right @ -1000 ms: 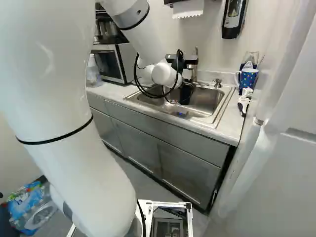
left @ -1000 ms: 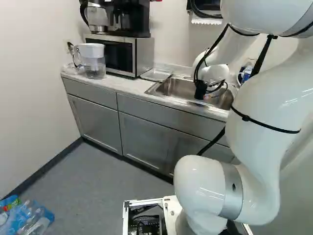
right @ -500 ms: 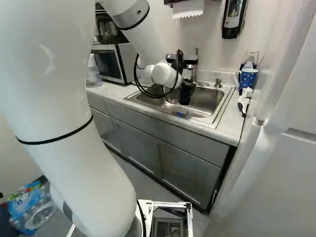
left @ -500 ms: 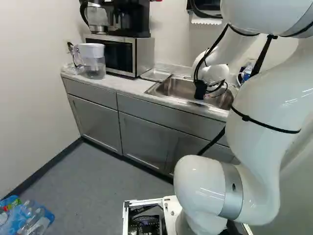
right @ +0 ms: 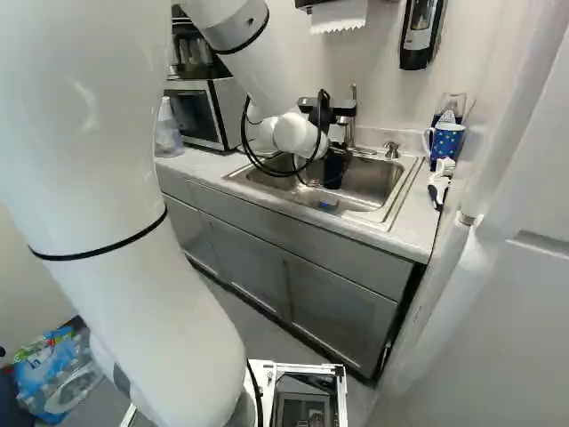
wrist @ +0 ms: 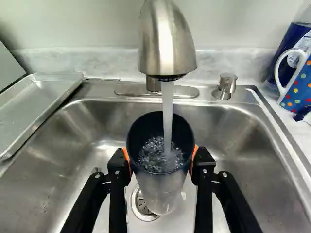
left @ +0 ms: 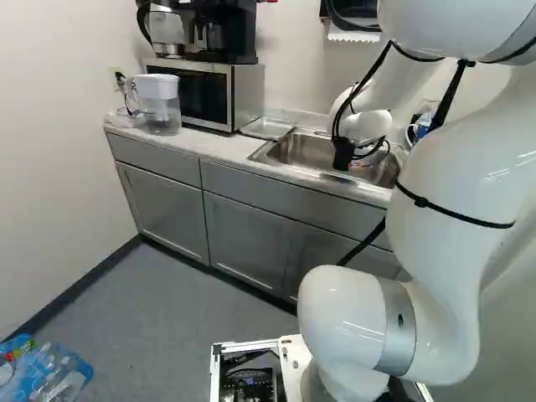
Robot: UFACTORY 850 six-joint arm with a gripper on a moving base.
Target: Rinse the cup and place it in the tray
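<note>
In the right base view my gripper (right: 334,167) shows as a dark shape over the sink (right: 378,189), beside the faucet. In the wrist view the gripper (wrist: 161,159) is shut on the cup (wrist: 159,187), orange pads pressing both sides. The cup has a dark rim and a paler, see-through lower part; it stands mouth up above the drain. Water runs from the faucet (wrist: 166,41) into it, bubbling inside. The metal tray (wrist: 41,104) lies on the counter beside the sink, with nothing on it; the left base view also shows this tray (left: 267,128).
A microwave (left: 201,94) and a water pitcher (left: 159,105) stand on the counter past the tray. On the sink's other side are a dotted blue mug (right: 446,142) and a white-and-black object (right: 438,185). A soap pump (wrist: 225,86) rises from the sink's back edge.
</note>
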